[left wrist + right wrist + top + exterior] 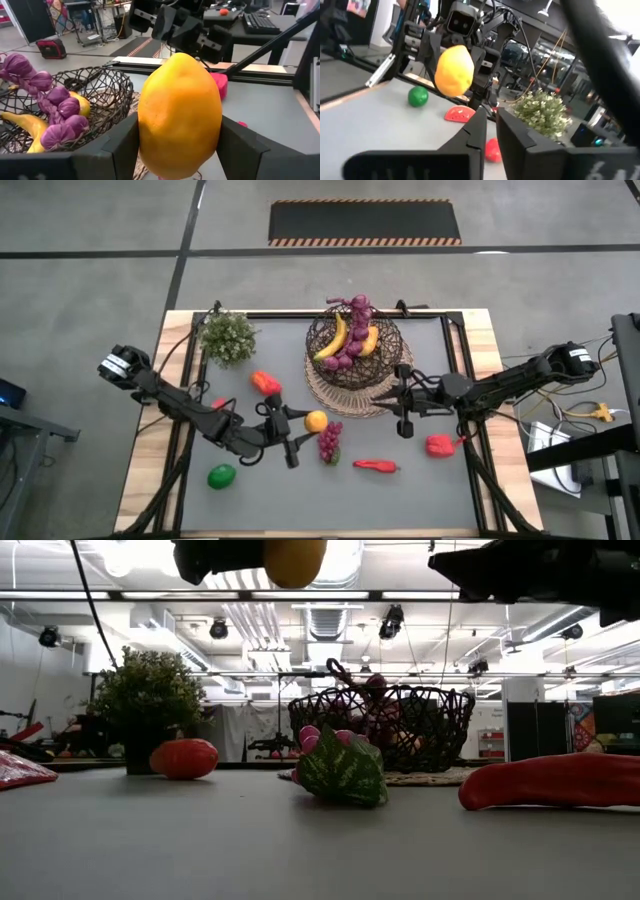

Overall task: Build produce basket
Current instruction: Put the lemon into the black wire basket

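The left arm is stretched from the table's left edge toward the middle, and its left gripper [300, 424] is held above the tabletop with both fingers [239, 145] clamped against the sides of the mango [179, 116]. The right arm is reached in from the right edge, its right gripper [403, 410] poised right of centre, empty, with the fingers [520, 137] seen almost together and only a narrow slit left between them.

Between the dark fingers of the left end effector [180, 150] sits a yellow-orange mango [179, 116], with the dark brown wire-mesh basket [95, 100] beside it holding a string of purple onions [57, 107] and a yellow banana [22, 125] on the grey tabletop [400, 490].
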Robot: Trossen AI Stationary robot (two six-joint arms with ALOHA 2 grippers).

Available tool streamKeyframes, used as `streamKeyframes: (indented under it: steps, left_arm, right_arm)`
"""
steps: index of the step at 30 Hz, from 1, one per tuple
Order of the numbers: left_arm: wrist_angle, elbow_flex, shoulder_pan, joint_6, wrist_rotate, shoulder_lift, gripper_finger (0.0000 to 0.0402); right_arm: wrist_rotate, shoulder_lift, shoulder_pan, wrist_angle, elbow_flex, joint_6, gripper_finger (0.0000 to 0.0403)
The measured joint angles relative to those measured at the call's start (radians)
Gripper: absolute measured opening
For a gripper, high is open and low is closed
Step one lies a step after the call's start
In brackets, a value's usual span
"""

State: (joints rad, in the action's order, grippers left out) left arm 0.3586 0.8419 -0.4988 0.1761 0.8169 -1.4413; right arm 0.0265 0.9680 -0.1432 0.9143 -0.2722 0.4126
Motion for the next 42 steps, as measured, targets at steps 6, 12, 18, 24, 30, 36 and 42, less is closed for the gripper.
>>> streamKeyframes:
  steps: [6,12,18,24,30,36,42]
  left_arm:
    - [0.0,-0.002,0.036,-0.003,0.0,0.0,0.0203]
    - [0.015,-0.04,0.104,-0.03,-0.022,0.0,0.0203]
    - [0.163,-0.113,0.154,-0.041,-0.083,0.0,0.0203]
    - [0.213,-0.133,0.153,-0.079,-0.09,0.0,0.0203]
    - [0.209,-0.134,0.154,-0.094,-0.09,0.0,0.0203]
    - [0.22,-0.134,0.152,-0.106,-0.109,0.0,0.0203]
    - [0.244,-0.134,0.152,-0.111,-0.141,0.0,0.0203]
  right_arm:
    - [-0.009,0.007,0.0,-0.055,-0.047,-0.109,0.0103]
    - [-0.064,0.062,-0.001,-0.042,-0.111,-0.185,0.0181]
    - [-0.054,0.174,0.0,-0.023,-0.203,-0.25,0.0223]
    - [-0.052,0.361,0.0,0.05,-0.323,-0.284,0.0238]
    - [0.024,0.492,0.0,0.041,-0.453,-0.273,0.0239]
    - [0.056,0.54,0.0,-0.003,-0.509,-0.263,0.024]
    - [0.128,0.539,0.0,-0.031,-0.508,-0.264,0.0236]
